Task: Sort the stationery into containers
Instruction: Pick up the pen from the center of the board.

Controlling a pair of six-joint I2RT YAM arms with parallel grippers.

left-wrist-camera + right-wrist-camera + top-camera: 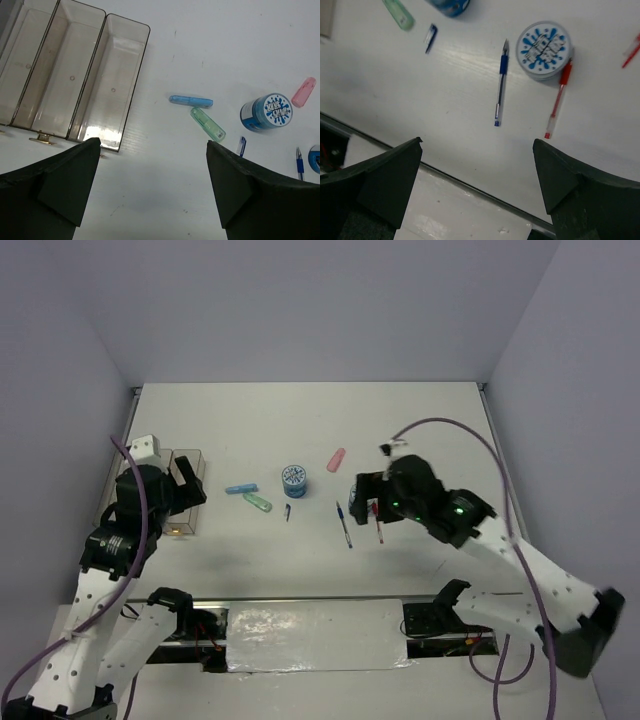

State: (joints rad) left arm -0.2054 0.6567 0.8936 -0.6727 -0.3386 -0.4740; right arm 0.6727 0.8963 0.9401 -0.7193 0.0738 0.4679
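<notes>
Clearly, both pincers are spread wide and hold nothing. The left gripper (152, 185) hangs over bare table just beside the near end of the containers (107, 85), and the right gripper (477, 187) hangs over the table near the pens.

The containers are narrow, clear, amber-tinted bins joined side by side at the table's left, with at least 3 in view.

The stationery lies mid-table. A light-blue bar (190, 101) and a green bar (207, 124) lie close together, with a pink bar (303, 92) farther right. Between the green and pink bars is a blue roll (266, 112) with a white, splash-patterned top. A second roll (543, 50) seems to touch a thin red pen (559, 97), and a blue pen (501, 82) lies just beside it.
</notes>
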